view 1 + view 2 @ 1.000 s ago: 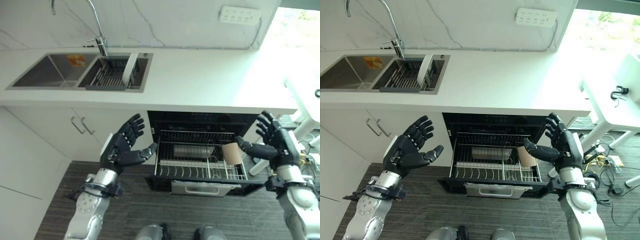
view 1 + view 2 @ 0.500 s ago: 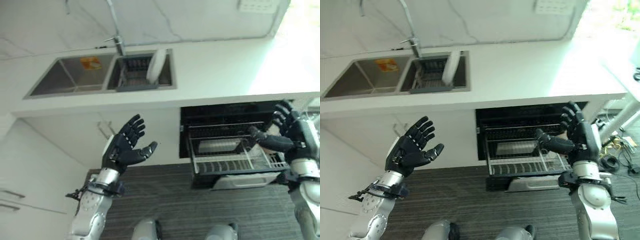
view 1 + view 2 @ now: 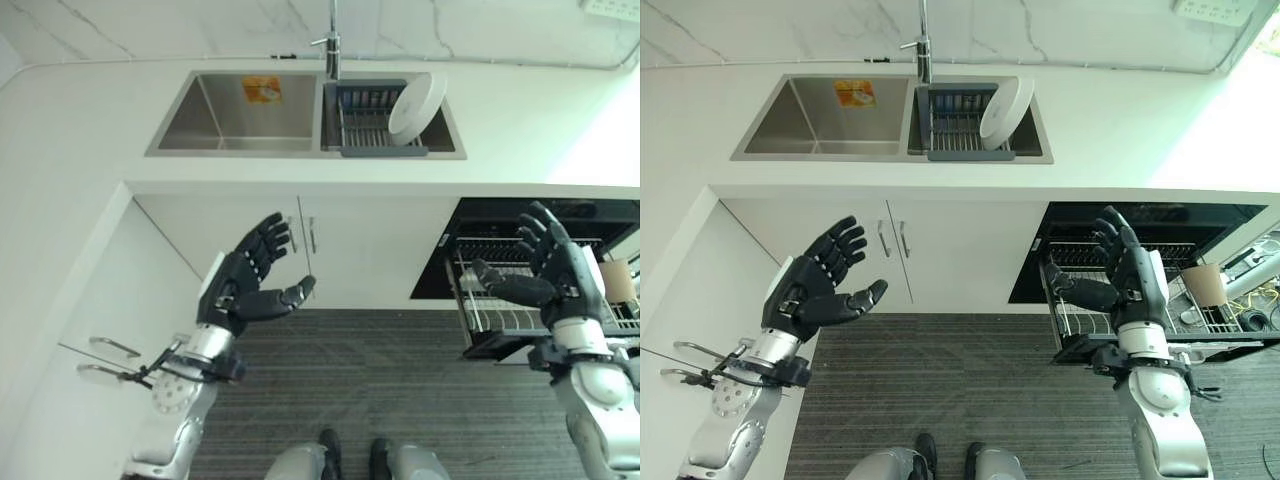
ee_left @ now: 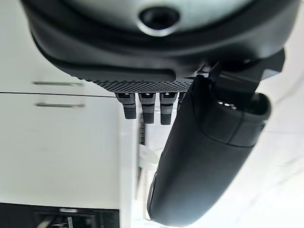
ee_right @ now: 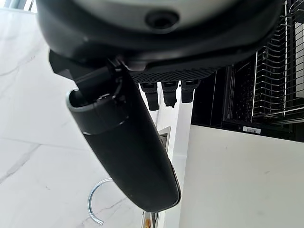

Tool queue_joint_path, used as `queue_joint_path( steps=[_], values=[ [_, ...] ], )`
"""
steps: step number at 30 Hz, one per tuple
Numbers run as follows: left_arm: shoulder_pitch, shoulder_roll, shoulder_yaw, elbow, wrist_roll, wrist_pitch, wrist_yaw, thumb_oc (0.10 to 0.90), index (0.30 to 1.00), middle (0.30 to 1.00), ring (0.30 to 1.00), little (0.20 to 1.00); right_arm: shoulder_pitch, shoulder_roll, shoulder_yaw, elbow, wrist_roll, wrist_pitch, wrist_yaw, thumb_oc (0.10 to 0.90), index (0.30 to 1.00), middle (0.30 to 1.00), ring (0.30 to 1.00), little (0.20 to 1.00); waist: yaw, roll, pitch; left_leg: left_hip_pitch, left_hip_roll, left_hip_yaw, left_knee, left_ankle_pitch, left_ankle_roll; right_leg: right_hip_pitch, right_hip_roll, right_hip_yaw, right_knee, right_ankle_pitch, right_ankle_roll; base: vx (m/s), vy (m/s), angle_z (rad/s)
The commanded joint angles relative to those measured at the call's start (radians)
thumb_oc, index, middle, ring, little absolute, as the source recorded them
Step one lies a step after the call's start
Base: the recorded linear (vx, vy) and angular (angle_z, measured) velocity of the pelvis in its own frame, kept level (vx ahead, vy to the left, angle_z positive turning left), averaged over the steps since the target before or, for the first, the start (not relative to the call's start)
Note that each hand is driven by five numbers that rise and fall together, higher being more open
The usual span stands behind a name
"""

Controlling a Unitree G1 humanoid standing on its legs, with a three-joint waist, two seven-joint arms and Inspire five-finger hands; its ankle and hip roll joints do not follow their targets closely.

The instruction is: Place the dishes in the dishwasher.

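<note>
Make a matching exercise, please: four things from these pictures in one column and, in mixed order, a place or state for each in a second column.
Things:
1. white plate
2. dishwasher rack
3. left hand
4. faucet

Places or states:
A. pulled out below the counter
B. open, holding nothing
C. leaning in the sink's dish basket
D. standing behind the sink

Pairs: 1-C, 2-A, 3-B, 4-D

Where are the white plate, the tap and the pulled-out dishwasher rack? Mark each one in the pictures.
white plate [image 3: 1000,111], right eye view, on the middle of its face.
tap [image 3: 923,40], right eye view, on its upright pipe.
dishwasher rack [image 3: 1080,322], right eye view, on its front wire edge.
</note>
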Motion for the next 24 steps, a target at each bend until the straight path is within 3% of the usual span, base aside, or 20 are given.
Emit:
queue_joint_path(
  steps=[1,6,8,9,11,13,14,15,19,24],
  values=[
    [-0.077,0.007,-0.004,-0.107,-0.007,-0.137,0.044,0.800,0.900,0.900,0.900,0.900,-0.112,-0.047,-0.061,-0.034,-0.004,-0.135,-0.044,0.800,0.900,0.900,0.900,0.900,-0.013,0.009,-0.107,0.055,0.083,-0.009,0.021,-0.119,-0.085,0.040,0.031,-0.002,-0.060,-0.010,0.046,0.11,-0.134,-0.03],
    [-0.089,0.001,-0.007,-0.112,0.001,-0.138,0.056,0.800,0.900,0.900,0.900,0.900,-0.117,-0.051,-0.065,-0.038,0.016,-0.158,-0.043,0.800,0.900,0.900,0.900,0.900,-0.018,0.000,-0.105,0.073,0.099,-0.002,0.021,-0.075,-0.111,0.048,0.040,0.011,-0.060,-0.014,0.026,0.09,-0.132,0.01],
    [-0.091,-0.001,-0.009,-0.122,-0.006,-0.157,0.056,0.800,0.900,0.900,0.900,0.900,-0.123,-0.065,-0.063,-0.040,0.031,-0.162,-0.033,0.800,0.900,0.900,0.900,0.900,-0.006,-0.035,-0.088,0.083,0.094,0.017,0.021,0.022,-0.132,0.060,0.014,0.020,-0.060,-0.009,0.009,0.11,-0.197,-0.12],
    [-0.097,-0.017,-0.007,-0.129,-0.018,-0.179,0.044,0.800,0.900,0.900,0.900,0.900,-0.131,-0.067,-0.052,-0.045,0.020,-0.161,-0.029,0.800,0.900,0.900,0.900,0.900,0.000,-0.051,-0.064,0.036,0.114,0.049,0.077,0.099,-0.138,0.079,0.015,0.024,-0.060,-0.010,-0.009,0.11,-0.169,-0.25],
    [-0.101,-0.022,-0.001,-0.126,-0.032,-0.193,0.038,0.800,0.900,0.900,0.900,0.900,-0.138,-0.057,-0.041,-0.041,0.002,-0.165,-0.034,0.800,0.900,0.900,0.900,0.900,-0.001,-0.037,-0.058,0.023,0.124,0.075,0.021,0.086,-0.128,0.092,0.031,0.031,-0.060,-0.018,-0.003,0.11,-0.040,-0.26],
    [-0.091,-0.023,0.007,-0.131,-0.038,-0.218,0.052,0.800,0.900,0.900,0.900,0.900,-0.150,-0.040,-0.017,-0.043,-0.021,-0.172,-0.043,0.800,0.900,0.900,0.900,0.900,-0.001,0.011,-0.057,-0.040,0.149,0.066,0.021,0.040,-0.126,0.111,0.078,0.054,-0.060,-0.033,0.012,0.16,0.073,0.00],
    [-0.088,-0.023,0.009,-0.132,-0.037,-0.219,0.056,0.800,0.900,0.900,0.900,0.900,-0.150,-0.037,-0.014,-0.044,-0.025,-0.172,-0.041,0.800,0.900,0.900,0.900,0.900,0.001,0.017,-0.060,-0.051,0.152,0.061,0.021,0.039,-0.128,0.114,0.085,0.059,-0.060,-0.035,0.014,0.24,0.100,-0.12],
    [-0.072,-0.020,0.014,-0.134,-0.030,-0.229,0.075,0.800,0.900,0.900,0.900,0.900,-0.140,-0.030,-0.003,-0.049,-0.033,-0.184,-0.031,0.800,0.900,0.900,0.900,0.900,0.007,0.040,-0.068,-0.112,0.169,0.029,0.021,0.052,-0.138,0.135,0.111,0.086,-0.060,-0.052,0.017,0.25,0.091,-0.36],
    [-0.052,-0.015,0.019,-0.128,-0.021,-0.238,0.103,0.800,0.900,0.900,0.900,0.900,-0.111,-0.042,-0.013,-0.039,-0.002,-0.172,-0.001,0.800,0.900,0.900,0.900,0.900,0.007,0.066,-0.076,-0.200,0.208,-0.013,0.021,0.136,-0.173,0.178,0.152,0.138,-0.060,-0.092,0.000,0.30,0.137,-0.51],
    [-0.029,-0.016,0.031,-0.139,-0.015,-0.247,0.114,0.800,0.900,0.900,0.900,0.900,-0.080,-0.077,-0.039,-0.052,0.017,-0.173,0.056,0.800,0.900,0.900,0.900,0.900,-0.007,0.074,-0.079,-0.173,0.224,0.010,0.021,0.117,-0.167,0.197,0.139,0.142,-0.060,-0.093,0.009,0.24,0.177,-0.43]
  ],
)
